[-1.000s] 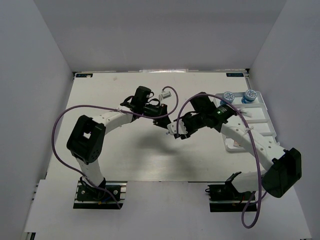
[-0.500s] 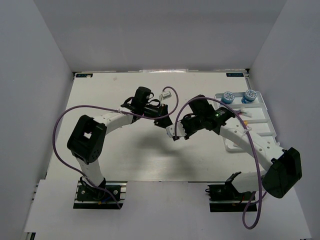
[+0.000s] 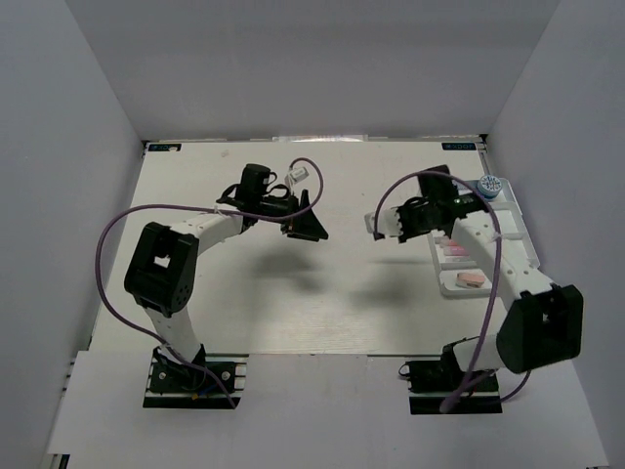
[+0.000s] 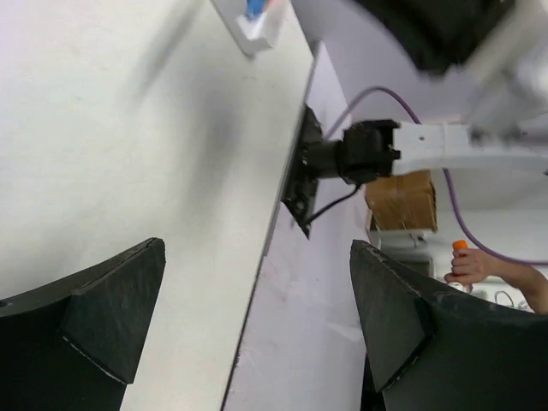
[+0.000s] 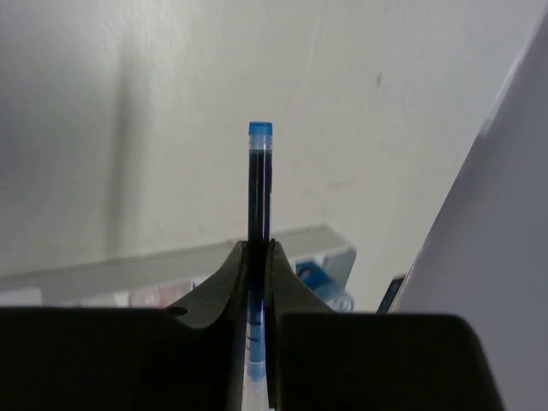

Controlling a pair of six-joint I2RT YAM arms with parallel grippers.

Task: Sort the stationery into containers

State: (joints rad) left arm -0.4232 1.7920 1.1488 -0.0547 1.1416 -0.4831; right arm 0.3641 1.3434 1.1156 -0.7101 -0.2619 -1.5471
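**Pen in the pinch, tray just to the right**

The left gripper (image 4: 257, 248) hangs over the middle of the table (image 3: 244, 293), fingers spread wide with nothing between them. The right gripper (image 5: 259, 250) is closed tight on a thin blue-capped pen (image 5: 259, 184), which juts well beyond the fingertips, just left of the white divided tray (image 3: 522, 239). Likely trouble: so narrow a pinch may let the pen swivel. Its long free end could then strike the tray wall or land across a divider.

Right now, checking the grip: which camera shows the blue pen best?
Right wrist view: the blue pen sits clamped in the right tool, capped end clear. Top view: too small to tell. Left wrist view: not shown.
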